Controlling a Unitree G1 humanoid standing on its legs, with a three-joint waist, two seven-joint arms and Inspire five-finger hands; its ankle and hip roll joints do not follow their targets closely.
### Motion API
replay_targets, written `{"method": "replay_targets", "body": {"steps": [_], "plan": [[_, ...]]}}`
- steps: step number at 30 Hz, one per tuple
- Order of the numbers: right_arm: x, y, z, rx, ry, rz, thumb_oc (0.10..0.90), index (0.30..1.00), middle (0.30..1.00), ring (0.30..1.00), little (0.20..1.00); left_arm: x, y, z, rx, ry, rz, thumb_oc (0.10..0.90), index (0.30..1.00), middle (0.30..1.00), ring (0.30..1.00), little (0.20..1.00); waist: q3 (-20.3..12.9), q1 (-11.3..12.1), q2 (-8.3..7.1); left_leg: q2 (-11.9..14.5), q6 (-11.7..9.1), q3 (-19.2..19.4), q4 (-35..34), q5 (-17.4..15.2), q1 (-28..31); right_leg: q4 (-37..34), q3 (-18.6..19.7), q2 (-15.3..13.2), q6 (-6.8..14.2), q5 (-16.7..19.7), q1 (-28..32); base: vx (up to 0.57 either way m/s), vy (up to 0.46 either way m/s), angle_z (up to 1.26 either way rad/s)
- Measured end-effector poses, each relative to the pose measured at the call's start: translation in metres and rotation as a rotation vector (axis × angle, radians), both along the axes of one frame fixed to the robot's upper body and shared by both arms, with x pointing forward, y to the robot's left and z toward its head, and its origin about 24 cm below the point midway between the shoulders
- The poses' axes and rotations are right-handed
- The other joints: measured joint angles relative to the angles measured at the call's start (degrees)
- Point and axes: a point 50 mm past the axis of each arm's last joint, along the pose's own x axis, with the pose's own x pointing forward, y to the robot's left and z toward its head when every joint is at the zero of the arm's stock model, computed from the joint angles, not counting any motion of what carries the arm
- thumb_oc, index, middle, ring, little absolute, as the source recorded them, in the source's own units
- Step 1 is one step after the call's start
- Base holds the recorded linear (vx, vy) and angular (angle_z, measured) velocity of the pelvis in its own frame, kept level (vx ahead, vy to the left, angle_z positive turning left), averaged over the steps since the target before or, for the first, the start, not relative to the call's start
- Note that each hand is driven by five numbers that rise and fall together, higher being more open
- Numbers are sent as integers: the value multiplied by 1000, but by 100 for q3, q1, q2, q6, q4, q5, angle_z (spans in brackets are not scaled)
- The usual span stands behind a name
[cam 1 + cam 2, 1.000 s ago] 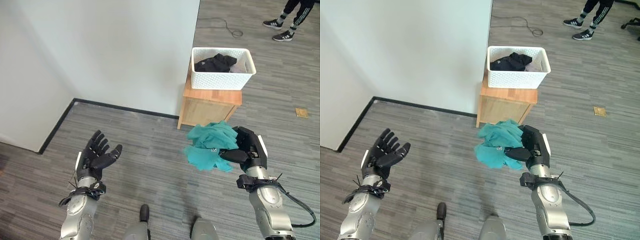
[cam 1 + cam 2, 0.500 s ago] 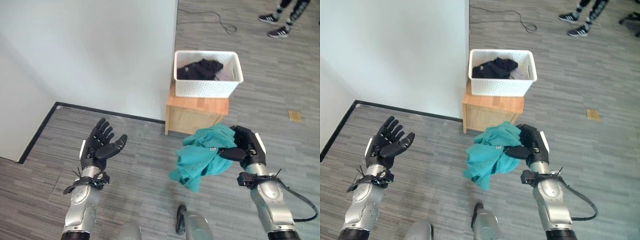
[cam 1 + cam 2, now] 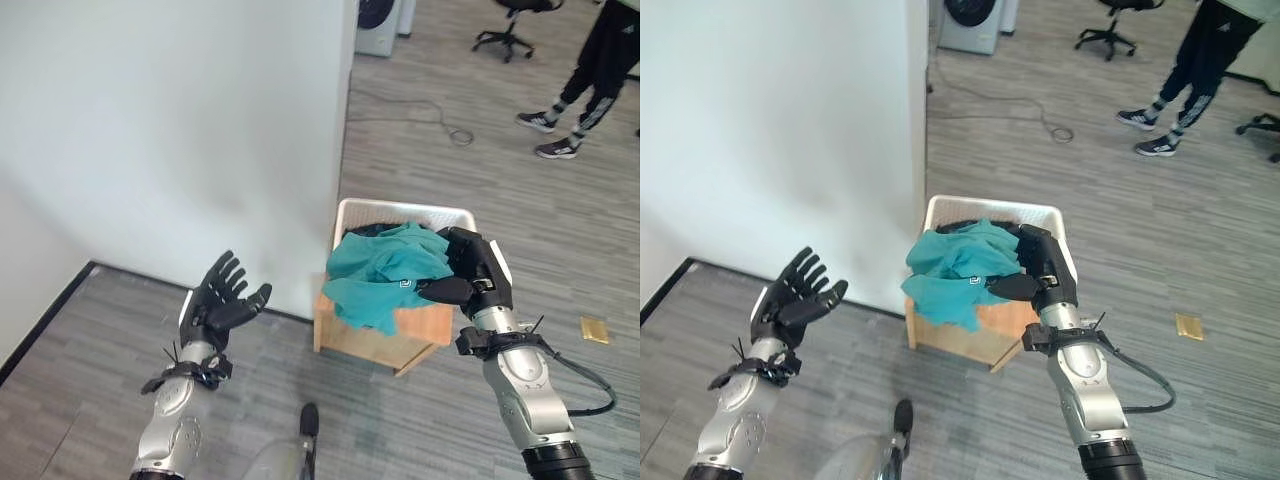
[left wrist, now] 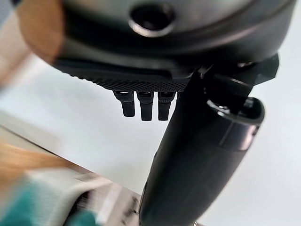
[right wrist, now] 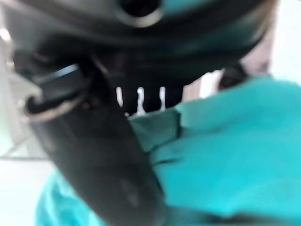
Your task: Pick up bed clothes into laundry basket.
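The left hand (image 3: 228, 300) is raised palm inward with its fingers spread wide, holding nothing, in front of the white wall (image 3: 180, 120). To its right, the right hand (image 3: 475, 275) has thumb and fingers curled round a teal garment (image 3: 385, 270), which hangs bunched over the white laundry basket (image 3: 350, 212). The basket sits on a small wooden cabinet (image 3: 385, 340). A person's legs (image 3: 585, 85) stand at the far right on the grey floor (image 3: 480, 170).

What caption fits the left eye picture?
Right hand carries a teal garment above the white laundry basket on its wooden stand; left hand open.
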Motion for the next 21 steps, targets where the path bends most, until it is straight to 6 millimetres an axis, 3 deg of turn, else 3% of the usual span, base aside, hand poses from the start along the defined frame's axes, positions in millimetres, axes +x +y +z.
{"method": "replay_targets", "body": {"steps": [2,4,5,6,7,8,9,11,12,13,15,17,20,21], "plan": [[-2,-5,3,-17,-7,-14,400,300,300,300,300,11,-1,22,36,-85,-19,800,900,900,900,900,17,-122,8,51,-9,-168,-241,-59,272,-38,127,-162,24,-15,-690,159,-84,61],[-3,-11,5,-25,-12,-32,400,300,300,300,300,16,-1,33,63,-127,-21,800,900,900,900,900,41,-254,81,116,-67,-399,-234,-233,454,-741,299,-474,-34,125,-1151,278,-158,57],[-3,-17,8,-55,-13,-40,400,300,300,300,300,16,-1,33,60,-130,-20,800,900,900,900,900,45,-339,203,262,-204,-633,-238,-400,583,-2138,558,-598,-33,620,-1257,257,-168,71],[-3,-22,13,-87,-16,-42,400,300,300,300,300,16,-1,33,60,-132,-19,800,900,900,900,900,52,-328,250,386,-263,-716,-239,-465,611,-2913,738,-594,0,1116,-1299,125,-100,82],[-3,-25,13,-89,-16,-56,400,300,300,300,300,16,1,30,66,-119,-14,800,900,900,900,900,60,-268,185,476,-431,-786,-247,-469,697,-3717,791,-600,193,1705,-1119,139,-132,70],[-4,-27,14,-94,-11,-63,400,300,300,300,300,14,2,24,60,-97,-5,800,900,900,900,900,61,-271,85,496,-573,-888,-268,-572,858,-3770,775,-626,188,2126,-919,81,-72,68],[-3,-32,17,-118,-12,-71,400,300,300,300,300,8,1,13,35,-58,3,800,900,900,900,900,17,-224,33,550,-668,-910,-273,-689,1060,-4023,778,-601,88,2810,-604,77,-64,49],[3,-48,43,-249,-54,-78,400,300,300,300,300,-3,-11,-7,-20,5,-12,800,900,900,900,900,-148,-115,324,810,-736,-646,-272,-795,1102,-4428,599,-322,-82,2894,-342,51,-44,30],[8,-59,71,-349,-113,-95,400,300,300,300,300,-6,-17,-12,-41,23,-31,800,900,900,900,900,-174,-110,413,868,-866,-489,-269,-704,1076,-4424,487,-257,-170,2846,-329,24,-45,34],[17,-67,98,-411,-174,-121,400,300,300,300,300,-8,-22,-16,-41,43,-52,800,900,900,900,900,-165,-138,398,899,-979,-308,-199,-628,1064,-4424,457,-202,-174,2843,-269,32,-39,27],[31,-81,136,-505,-235,-172,400,300,300,300,300,-9,-28,-20,-72,58,-72,800,900,900,900,900,-141,-108,340,924,-987,-206,-72,-634,1098,-4424,451,-166,-195,2827,-165,28,-49,10],[41,-111,185,-657,-236,-289,400,300,300,300,300,-11,-31,-22,-78,63,-107,800,900,900,900,900,-130,-54,313,965,-1031,-205,-217,-677,1214,-4425,432,-119,-236,2705,-74,4,-48,23],[45,-122,210,-687,-247,-357,400,300,300,300,300,-12,-25,-23,-92,73,-102,800,900,900,900,900,-130,-51,257,1040,-1036,-190,-266,-850,1199,-4427,439,-48,-208,2662,-106,-1,-19,10],[47,-119,208,-690,-244,-343,400,300,300,300,300,-12,-23,-23,-81,78,-102,800,900,900,900,900,-143,-48,201,1036,-1035,-187,-267,-854,1191,-4428,447,-53,-200,2663,-114,-25,-22,-4]]}}
